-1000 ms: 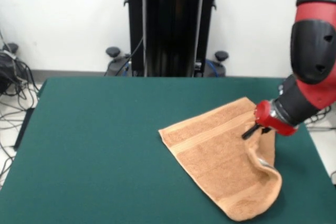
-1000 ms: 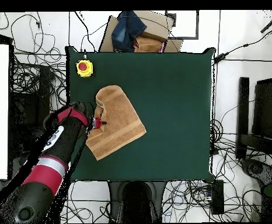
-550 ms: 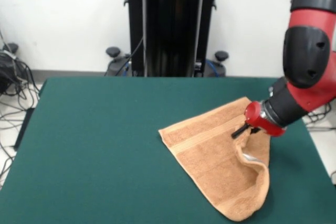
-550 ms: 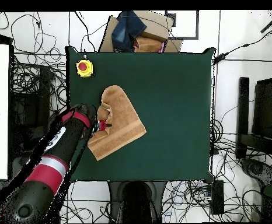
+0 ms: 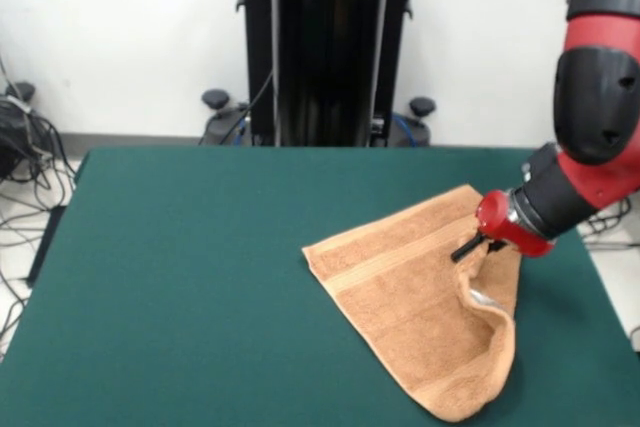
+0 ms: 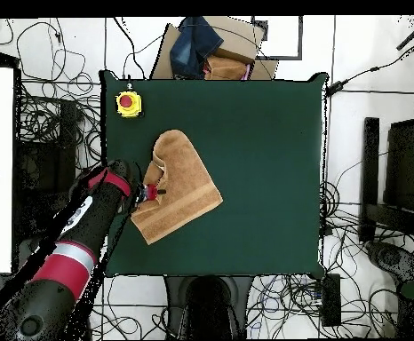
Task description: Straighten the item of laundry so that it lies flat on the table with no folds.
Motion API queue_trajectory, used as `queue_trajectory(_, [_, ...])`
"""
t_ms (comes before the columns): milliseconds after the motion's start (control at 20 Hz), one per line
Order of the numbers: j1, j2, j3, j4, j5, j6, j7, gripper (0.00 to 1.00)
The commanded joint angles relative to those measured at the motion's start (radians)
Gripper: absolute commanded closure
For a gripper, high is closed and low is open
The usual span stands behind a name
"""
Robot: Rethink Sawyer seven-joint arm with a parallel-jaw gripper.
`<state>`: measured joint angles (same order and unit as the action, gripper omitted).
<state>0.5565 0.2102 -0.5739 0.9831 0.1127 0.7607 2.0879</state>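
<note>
The item of laundry point(image 5: 400, 292), a light orange-tan towel, lies on the right part of the dark green table point(image 5: 190, 257). Its left portion is flat, with a stripe band showing. Its right edge is lifted and curled over into a standing fold. My gripper point(image 5: 468, 248) sits low at that raised edge, shut on the cloth. From above, the towel point(image 6: 182, 186) lies left of the table's point(image 6: 264, 142) middle, and the gripper point(image 6: 157, 190) is at its left edge, where the cloth bunches.
A yellow box with a red button point(image 6: 128, 103) stands on the table corner just beyond the towel. A cardboard box with blue cloth point(image 6: 209, 51) lies off the table. Cables cover the floor all round.
The gripper first pulled the towel's raised edge inward, narrowing the lower fold, then drew back slightly outward. The towel's flat part has stayed in place.
</note>
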Motion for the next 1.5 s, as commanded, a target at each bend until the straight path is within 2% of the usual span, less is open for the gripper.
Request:
queue_trajectory(50, [0.016, 0.02, 0.037, -0.018, 0.062, 0.07, 0.303, 1.0])
queue_trajectory(250, [0.028, -0.004, 0.05, -0.007, 0.076, 0.079, 0.307, 1.0])
queue_trajectory(600, [0.046, 0.061, 0.031, -0.191, 0.166, 0.206, 0.397, 1.0])
queue_trajectory(1150, [0.022, 0.171, -0.014, -0.434, 0.236, 0.326, 0.499, 1.0])
queue_trajectory(1500, [0.016, 0.185, -0.015, -0.472, 0.236, 0.331, 0.522, 1.0])
